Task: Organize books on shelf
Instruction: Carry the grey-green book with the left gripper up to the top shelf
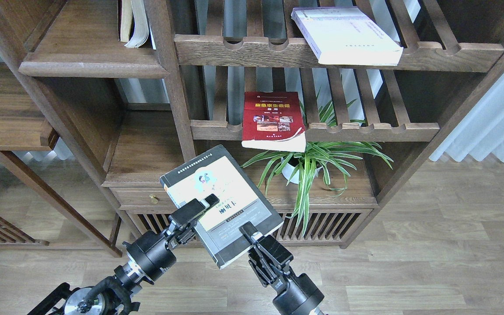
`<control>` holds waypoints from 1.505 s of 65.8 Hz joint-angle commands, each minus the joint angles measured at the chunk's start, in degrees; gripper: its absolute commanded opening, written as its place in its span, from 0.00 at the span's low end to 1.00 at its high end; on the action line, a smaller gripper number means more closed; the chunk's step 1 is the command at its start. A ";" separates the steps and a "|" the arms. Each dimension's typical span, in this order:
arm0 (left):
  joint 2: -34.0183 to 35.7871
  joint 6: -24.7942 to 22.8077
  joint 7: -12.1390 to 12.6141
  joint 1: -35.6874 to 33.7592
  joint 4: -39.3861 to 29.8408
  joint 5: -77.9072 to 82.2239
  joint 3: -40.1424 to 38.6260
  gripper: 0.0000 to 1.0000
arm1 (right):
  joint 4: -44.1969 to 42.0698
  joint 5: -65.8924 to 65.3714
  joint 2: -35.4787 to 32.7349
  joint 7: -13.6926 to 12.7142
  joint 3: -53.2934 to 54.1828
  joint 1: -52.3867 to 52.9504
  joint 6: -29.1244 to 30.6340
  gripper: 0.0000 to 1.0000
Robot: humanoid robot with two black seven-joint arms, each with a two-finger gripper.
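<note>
Our left gripper holds the black-grey book (221, 205) in the lower middle of the frame.

At upper left sits the solid shelf (88, 65), with a cream-paged book (133, 24) standing at its right end against the upright post (171, 83). Below centre, our left gripper (199, 209) is clamped on the black-grey book's left edge and our right gripper (248, 231) is open at its lower edge; the book lies tilted, cover up, in front of the cabinet drawer (147, 197). Right of the post, the red book (273, 120) overhangs the lower slatted rack (365, 131), just above a spider plant (313, 162) in a white pot. At upper right the lavender-white book (346, 35) rests on the upper slatted rack (453, 54), its corner jutting past the rail. A pale curtain (492, 127) hangs at far right.
</note>
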 commanded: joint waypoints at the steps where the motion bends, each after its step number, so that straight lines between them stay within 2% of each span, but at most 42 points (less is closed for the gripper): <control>1: 3.45 0.00 0.04 0.43 -1.55 -0.17 -0.96 0.06 | 0.00 -0.07 0.00 -0.07 -0.46 0.00 0.00 0.99; 19: 8.90 0.00 2.23 0.26 -1.64 0.27 -5.61 0.06 | -3.15 -0.16 0.00 -0.16 0.15 0.61 0.00 0.99; 42: 15.31 0.00 2.15 -1.94 -1.64 0.18 -12.21 0.06 | -6.41 -0.24 0.00 -0.33 -0.11 2.02 0.00 0.99; 53: 17.16 0.00 2.06 -3.70 -1.73 0.18 -12.65 0.06 | -8.35 -0.33 0.00 -0.42 -0.11 2.90 0.00 0.99; 63: 18.74 0.00 2.06 -6.42 -1.73 0.18 -14.76 0.06 | -8.96 -0.33 0.00 -0.51 0.15 2.90 0.00 0.99; 68: 21.90 0.00 1.71 -9.14 -1.64 -0.25 -17.40 0.06 | -9.14 -0.42 0.00 -0.51 0.33 2.90 0.00 0.99; 88: 30.43 0.00 1.53 -16.88 -1.55 -6.94 -19.60 0.06 | -10.72 -0.77 0.00 -0.51 -0.02 2.81 0.00 0.99; 99: 33.68 0.00 2.41 -20.92 -1.55 -6.15 -19.86 0.07 | -10.72 -0.77 0.00 -0.60 -0.37 2.99 0.00 0.99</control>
